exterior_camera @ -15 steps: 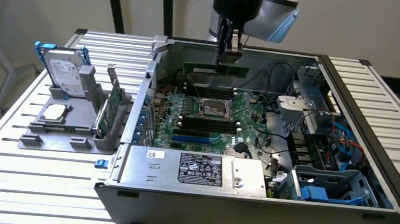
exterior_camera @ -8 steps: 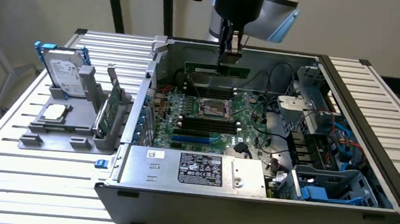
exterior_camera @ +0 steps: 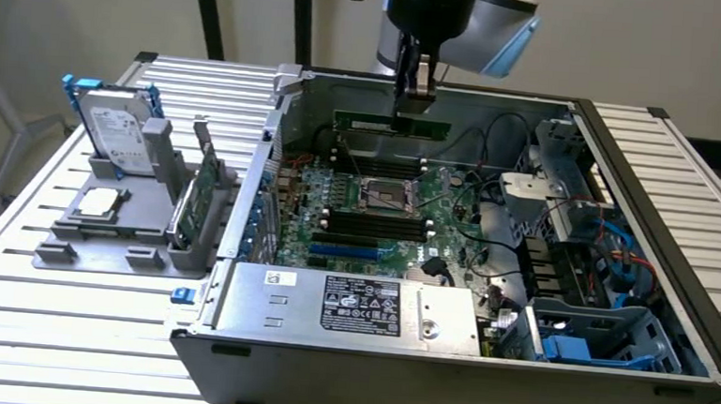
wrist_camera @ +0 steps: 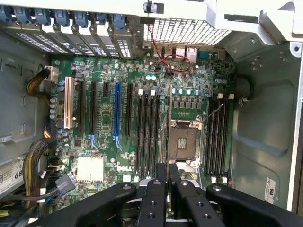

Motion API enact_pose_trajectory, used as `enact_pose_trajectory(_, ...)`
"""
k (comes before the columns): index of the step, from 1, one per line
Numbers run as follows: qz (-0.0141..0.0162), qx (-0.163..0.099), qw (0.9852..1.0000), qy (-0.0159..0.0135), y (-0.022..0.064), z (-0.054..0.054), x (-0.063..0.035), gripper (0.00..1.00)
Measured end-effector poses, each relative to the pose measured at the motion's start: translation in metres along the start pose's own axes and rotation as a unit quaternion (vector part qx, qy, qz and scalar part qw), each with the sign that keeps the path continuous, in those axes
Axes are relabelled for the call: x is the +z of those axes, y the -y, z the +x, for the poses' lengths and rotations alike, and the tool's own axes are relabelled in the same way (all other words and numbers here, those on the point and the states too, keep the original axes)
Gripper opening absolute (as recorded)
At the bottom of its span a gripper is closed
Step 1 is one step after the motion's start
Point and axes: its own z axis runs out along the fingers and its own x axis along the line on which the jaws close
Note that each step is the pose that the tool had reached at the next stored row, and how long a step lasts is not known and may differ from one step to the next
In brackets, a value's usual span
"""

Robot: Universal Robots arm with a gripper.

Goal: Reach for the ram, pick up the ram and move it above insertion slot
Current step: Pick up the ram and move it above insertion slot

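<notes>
- At the exterior view's left, on the slatted counter: a grey fixture carrying an upright silver hard drive, a flat CPU chip and a green expansion card standing on edge.
- Just right of the fixture: the open computer case, lying on its side, motherboard facing up, power supply along the near wall.
- Above the far part of the motherboard: jaws hanging from the arm, closed on the ram, pinched near its middle.
- Ram held level, long edge horizontal, lifted clear of the board and hovering over the area behind the CPU socket.
- In the wrist view: black fingers drawn close together, the ram seen edge-on as a thin line running out from between them.
- That edge lying beside the socket, between the black memory slots on one side and a second bank of slots on the other.
- At the exterior view's right: drive cage, cables, and a blue plastic part in the near corner.
</notes>
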Motion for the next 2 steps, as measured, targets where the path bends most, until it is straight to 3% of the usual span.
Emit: enact_pose_trajectory(2,0.0,0.0,1.0,0.0,0.0,0.0,0.0,0.14)
